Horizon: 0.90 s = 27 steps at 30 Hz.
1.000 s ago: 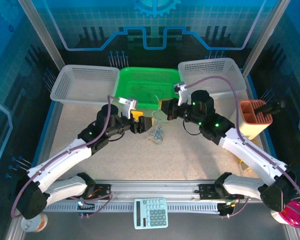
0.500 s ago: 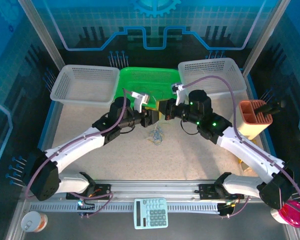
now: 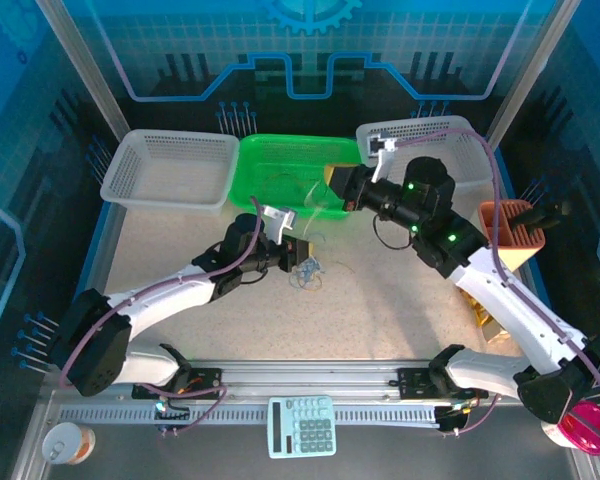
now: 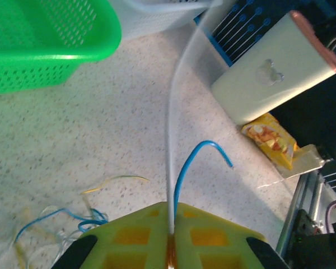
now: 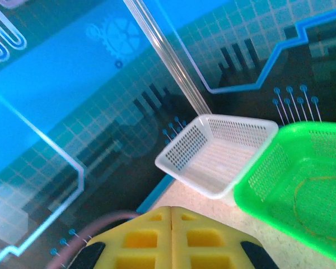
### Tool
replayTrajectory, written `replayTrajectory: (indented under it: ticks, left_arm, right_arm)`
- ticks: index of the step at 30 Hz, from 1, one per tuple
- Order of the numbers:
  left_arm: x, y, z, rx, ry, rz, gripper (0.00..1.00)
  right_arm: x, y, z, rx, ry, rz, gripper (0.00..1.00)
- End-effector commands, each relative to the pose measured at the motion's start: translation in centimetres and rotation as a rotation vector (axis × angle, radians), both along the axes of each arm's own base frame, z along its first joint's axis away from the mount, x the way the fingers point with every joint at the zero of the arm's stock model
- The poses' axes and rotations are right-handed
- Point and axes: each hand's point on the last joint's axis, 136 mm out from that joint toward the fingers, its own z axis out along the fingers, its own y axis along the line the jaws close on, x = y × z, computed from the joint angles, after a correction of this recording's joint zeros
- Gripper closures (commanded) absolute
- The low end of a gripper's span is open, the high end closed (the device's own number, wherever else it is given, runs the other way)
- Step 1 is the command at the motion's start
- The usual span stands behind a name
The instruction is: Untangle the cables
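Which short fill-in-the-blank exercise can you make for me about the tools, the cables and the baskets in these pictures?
1. The left tool is nearly shut on a whitish cable and a second cable, whose colour is ____.
2. The middle basket in the far row is ____.
3. The right tool is ____, not open.
Missing words: blue; green; shut.

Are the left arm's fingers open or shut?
Nearly shut. The left fingers have only a small gap, and a blue cable and a whitish cable come out from between them.
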Motion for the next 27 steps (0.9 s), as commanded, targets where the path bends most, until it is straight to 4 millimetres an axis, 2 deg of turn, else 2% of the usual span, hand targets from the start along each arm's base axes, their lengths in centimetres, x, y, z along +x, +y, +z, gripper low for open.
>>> replayTrajectory:
  ticks: [1,7,10,13,14,16,18,21,27]
  left_arm:
    - [0.0,0.4,-1.6,0.019,0.007,0.022,0.89]
    - [-0.4,1.0,-3.1,0.043,0.027,0.031,0.87]
    - [-0.5,1.0,-2.9,0.035,0.023,0.032,0.89]
    - [-0.6,0.9,-1.9,0.019,0.008,0.023,0.91]
    - [-0.7,0.9,-1.5,0.015,0.002,0.02,0.91]
    - [-0.9,0.9,-0.6,0.008,-0.013,0.01,0.91]
    - [-1.1,0.8,0.5,-0.002,-0.032,-0.001,0.91]
    - [-1.2,0.7,1.9,-0.016,-0.057,-0.016,0.91]
    - [-1.4,0.4,4.2,-0.046,-0.086,-0.038,0.91]
  right_arm:
    - [-0.8,-1.5,4.6,0.081,-0.076,-0.021,1.0]
    - [-1.0,-2.5,6.6,0.119,-0.102,-0.043,1.0]
    - [-0.5,-2.6,5.4,0.092,-0.068,-0.063,1.0]
    - [0.3,-2.7,1.9,0.034,0.016,-0.101,1.0]
    - [0.5,-2.9,0.6,0.015,0.042,-0.114,0.96]
    - [0.7,-3.2,-2.4,-0.028,0.097,-0.138,0.77]
    - [0.8,-3.8,-5.4,-0.077,0.144,-0.165,0.65]
    - [0.6,-5.0,-9.8,-0.146,0.217,-0.21,0.53]
    - [-0.3,-6.7,-16.0,-0.173,0.36,-0.258,0.28]
